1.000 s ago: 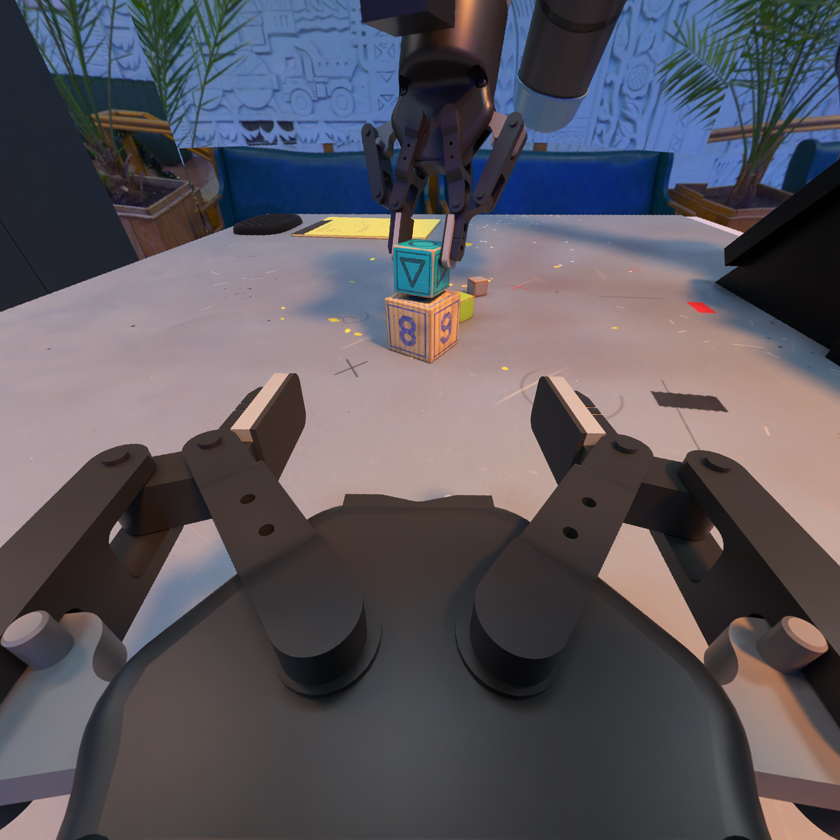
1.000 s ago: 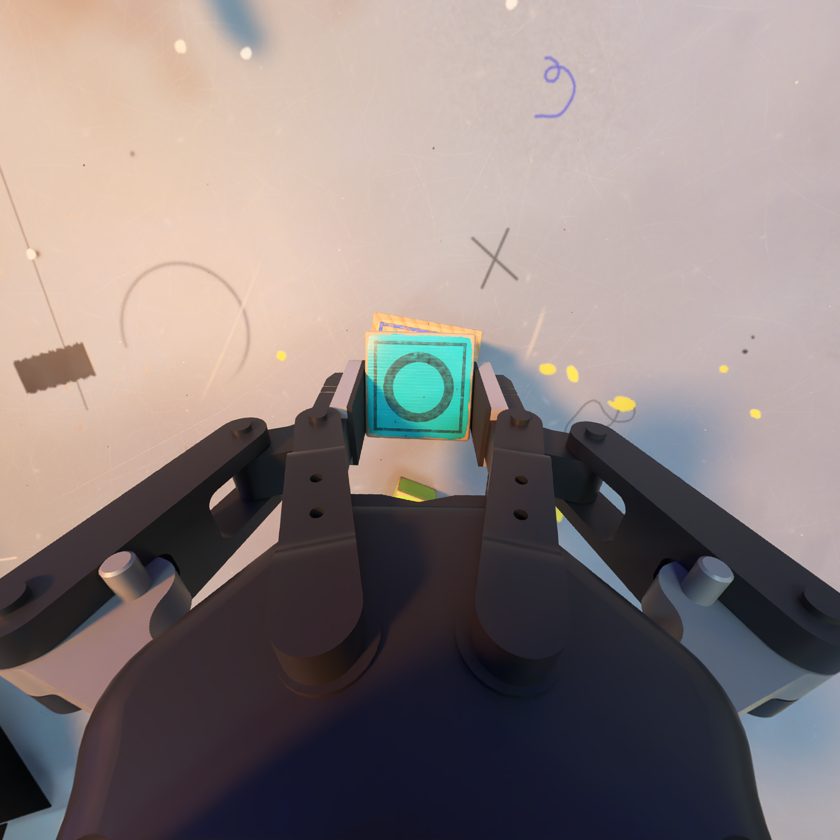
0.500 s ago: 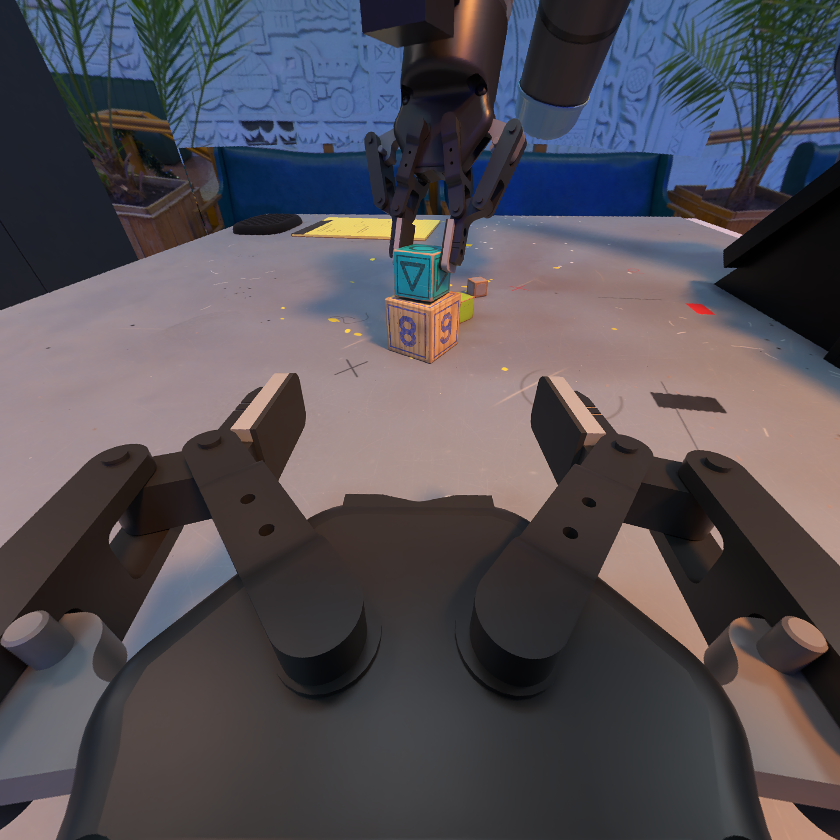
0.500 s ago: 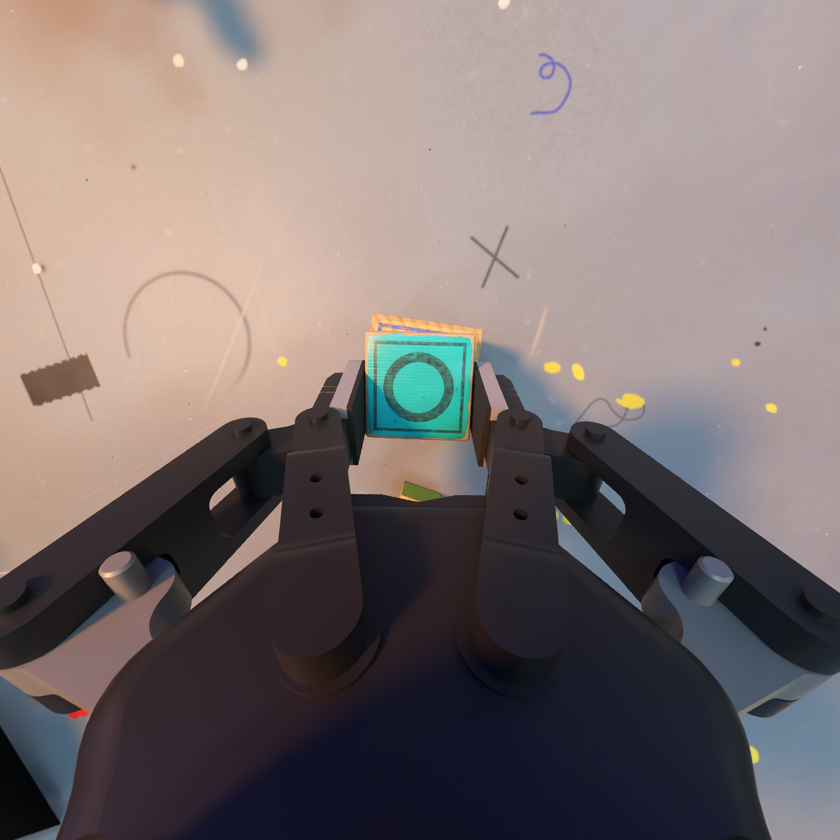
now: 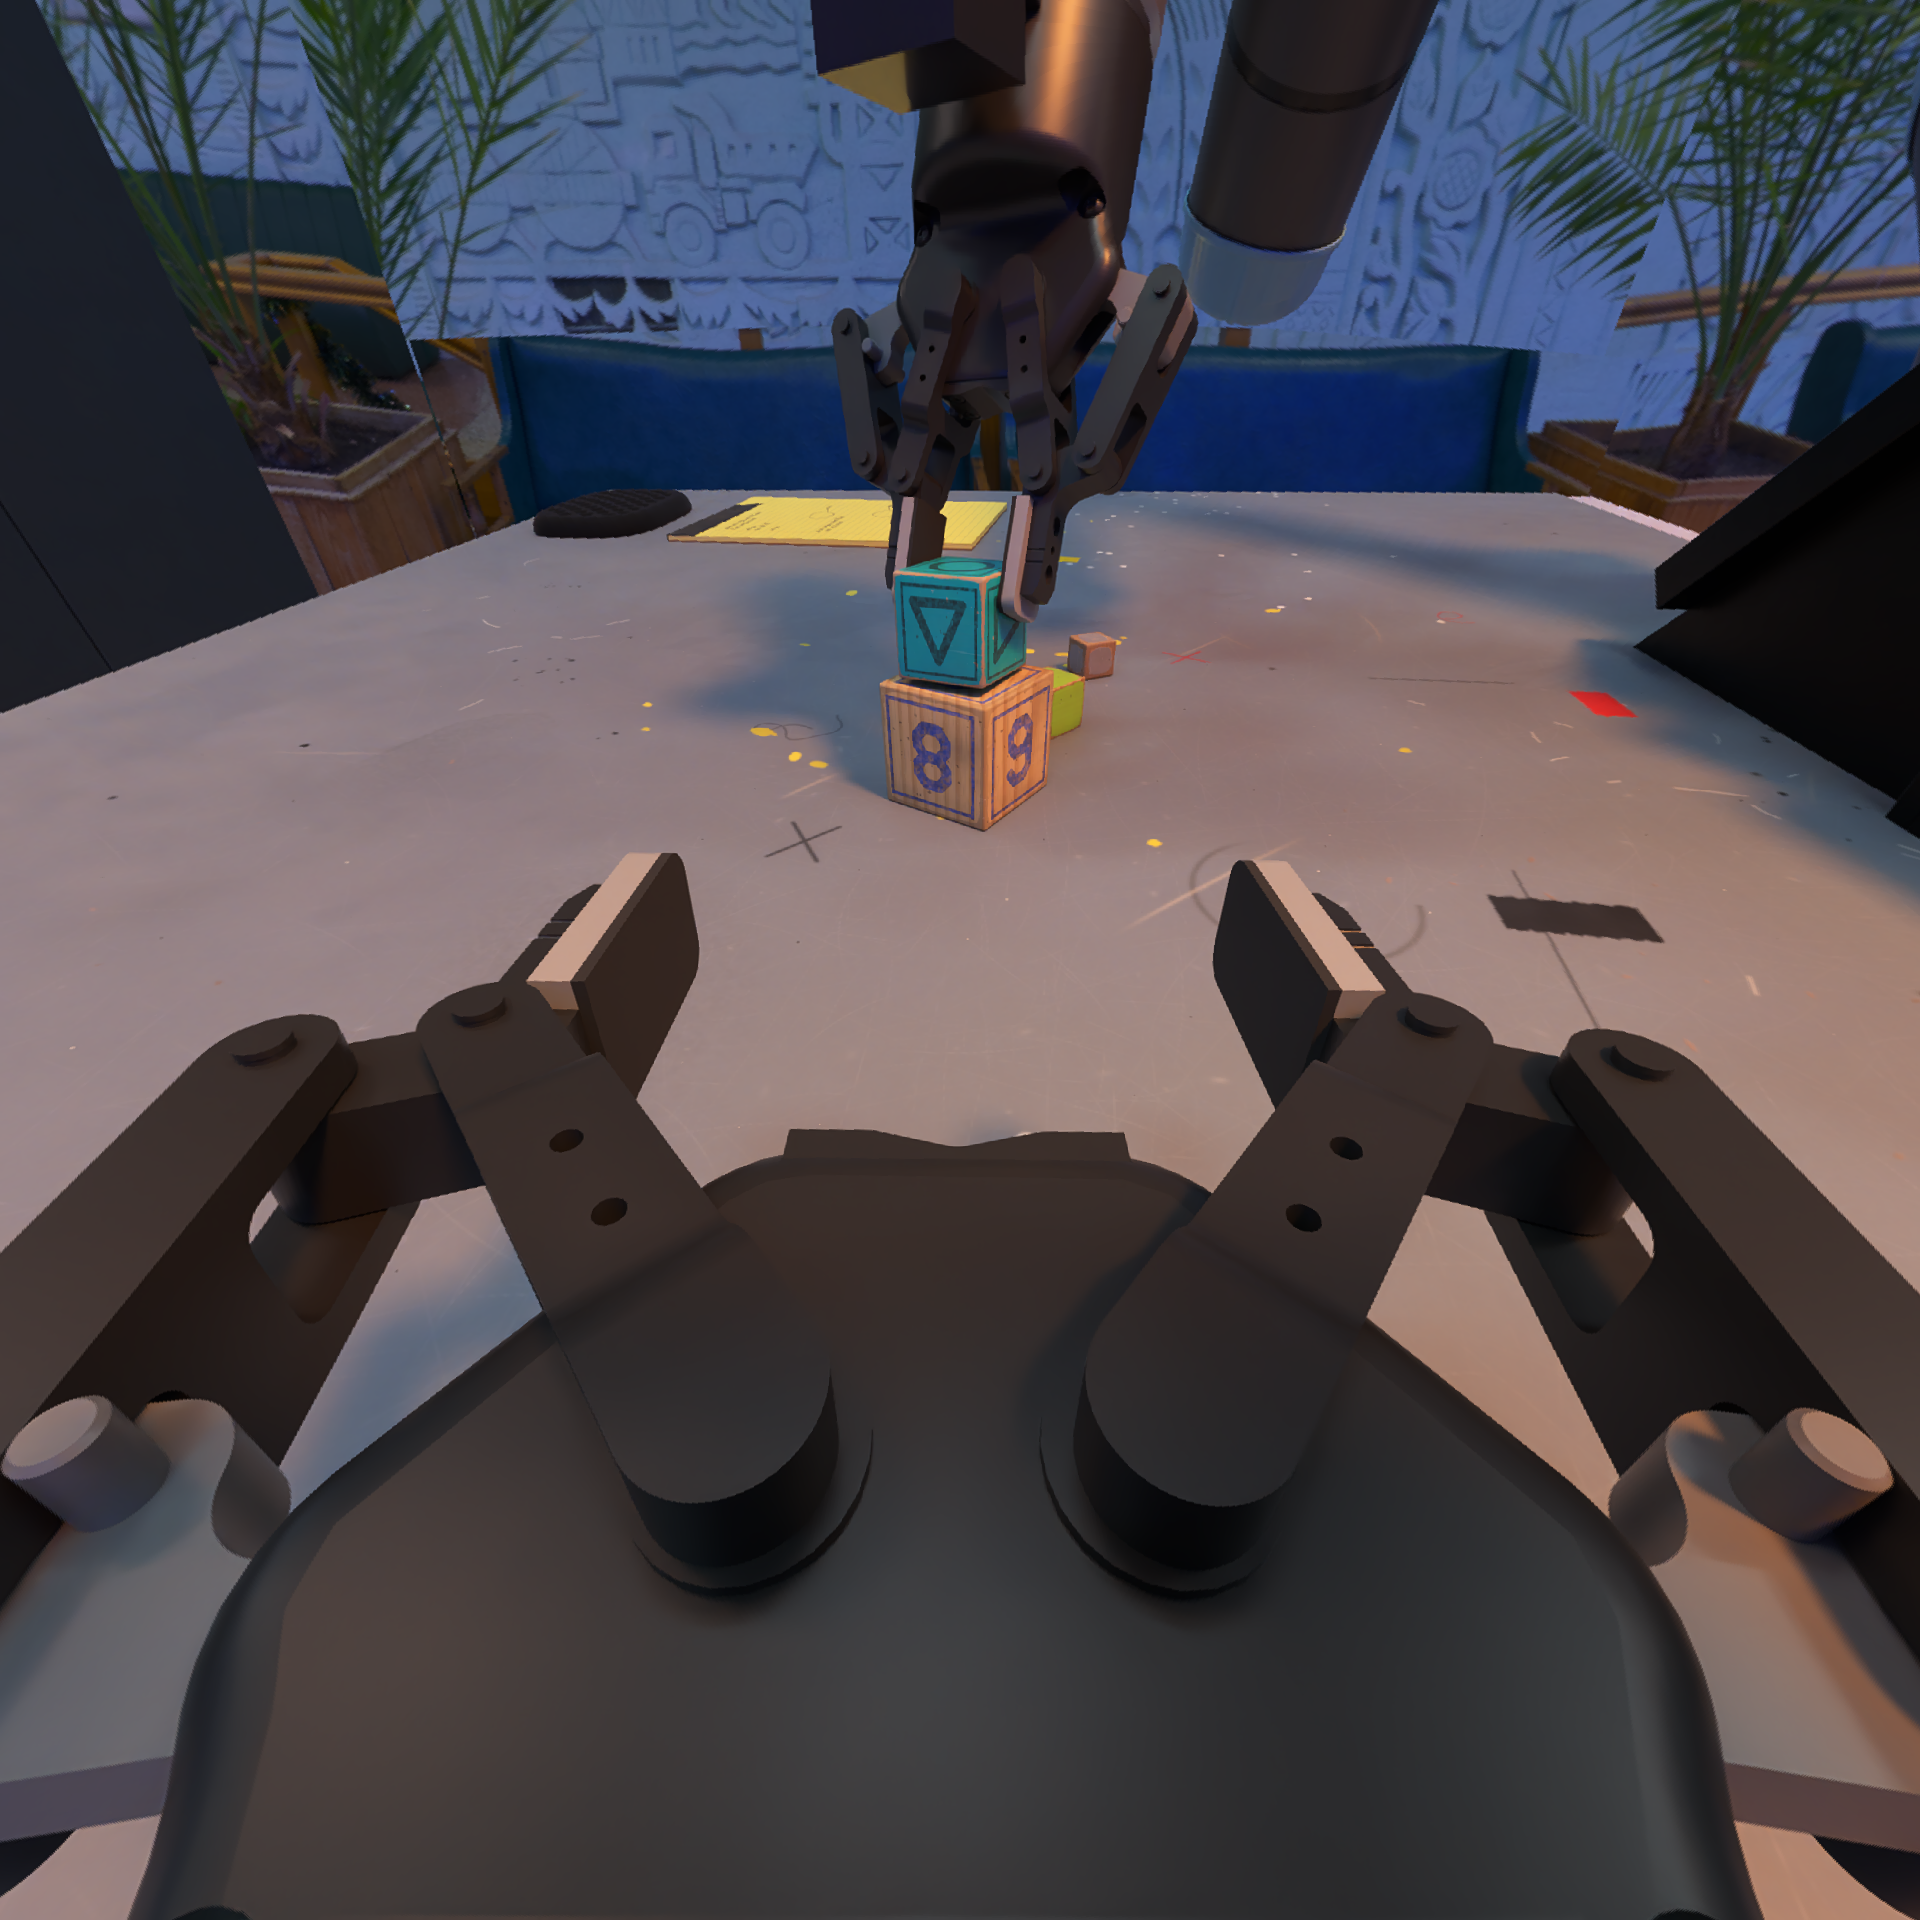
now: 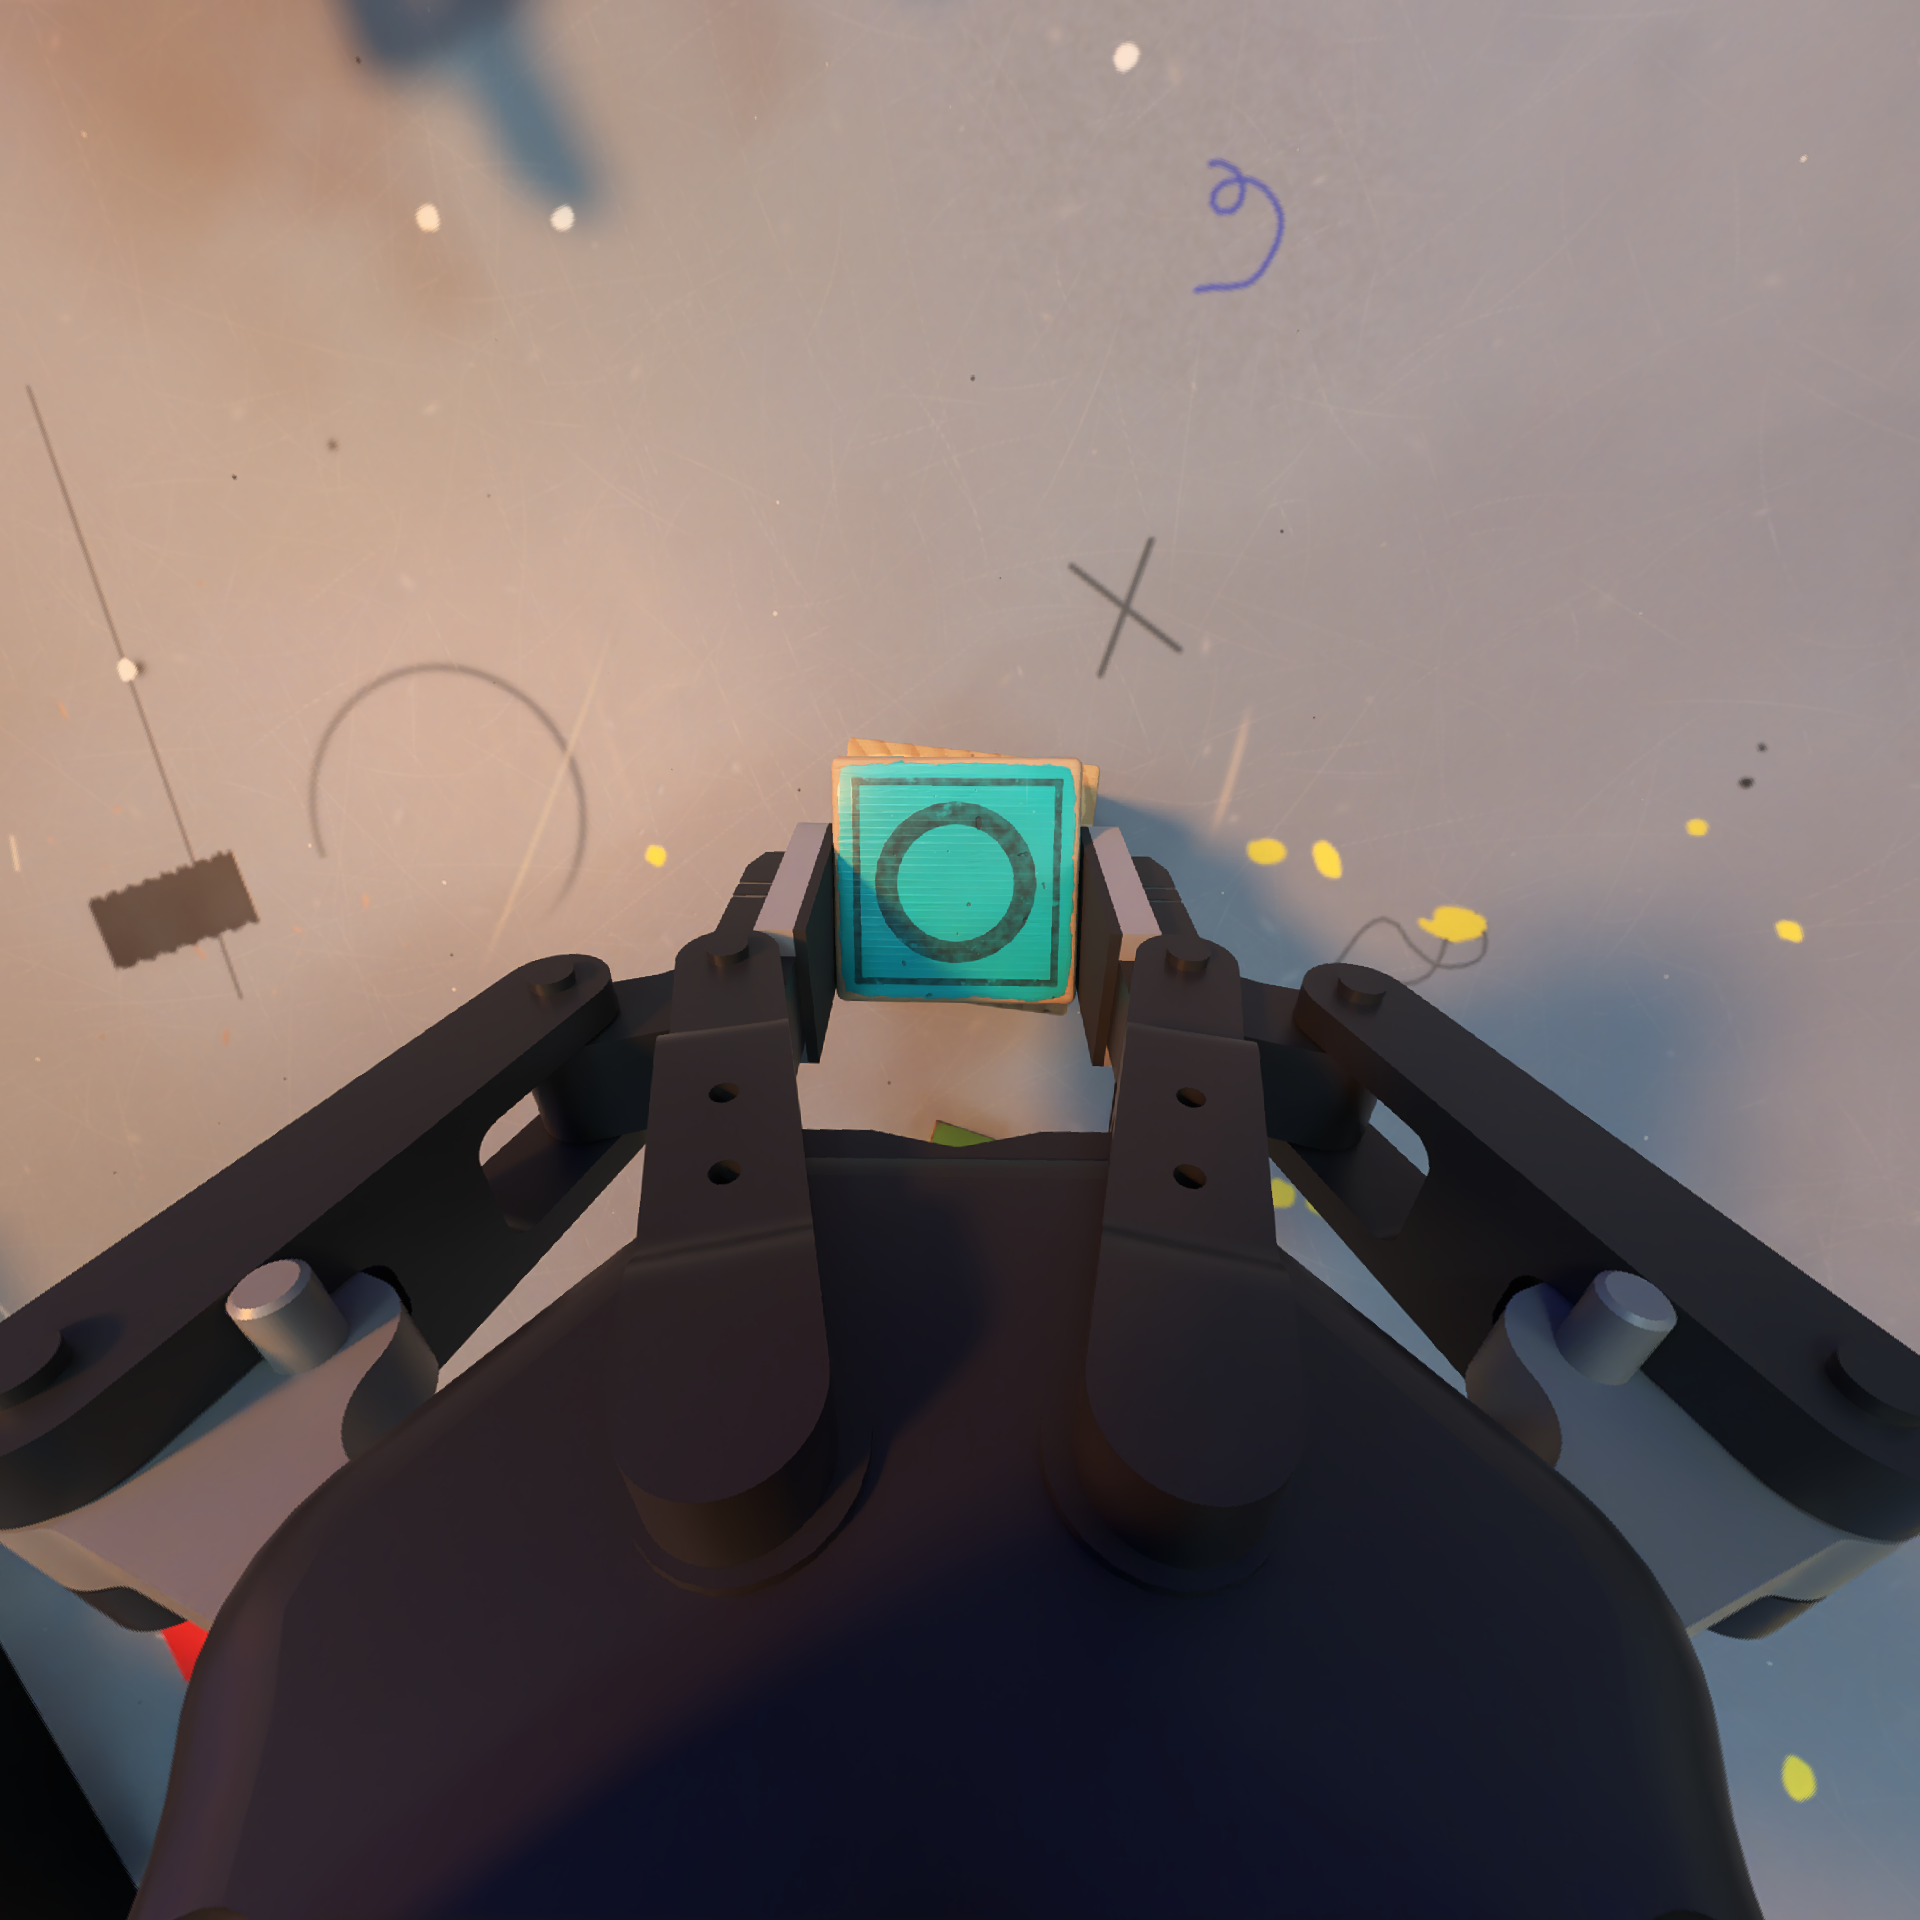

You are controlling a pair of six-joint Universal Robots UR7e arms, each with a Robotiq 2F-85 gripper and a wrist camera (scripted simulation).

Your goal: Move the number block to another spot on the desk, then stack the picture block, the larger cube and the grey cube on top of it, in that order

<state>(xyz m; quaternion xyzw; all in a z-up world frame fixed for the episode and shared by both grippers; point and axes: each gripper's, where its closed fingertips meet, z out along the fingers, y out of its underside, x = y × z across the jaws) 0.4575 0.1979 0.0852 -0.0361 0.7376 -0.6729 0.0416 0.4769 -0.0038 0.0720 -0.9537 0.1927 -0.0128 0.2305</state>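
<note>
Desk: grey and scuffed, carrying the whole stack near its middle.
Left gripper: spread wide, holding nothing, hovering low well apart from the blocks.
Right gripper: pads still grip the teal block's sides, so the release is yet to begin; best to part evenly and rise straight up.
Number block: sits flat on the desk as the base.
Picture block: teal, resting on the number block, twisted slightly off square (a sideways nudge would worsen that).
Larger cube: yellow-green, just behind the base, due next.
Grey cube: smallest, farther back.
</note>
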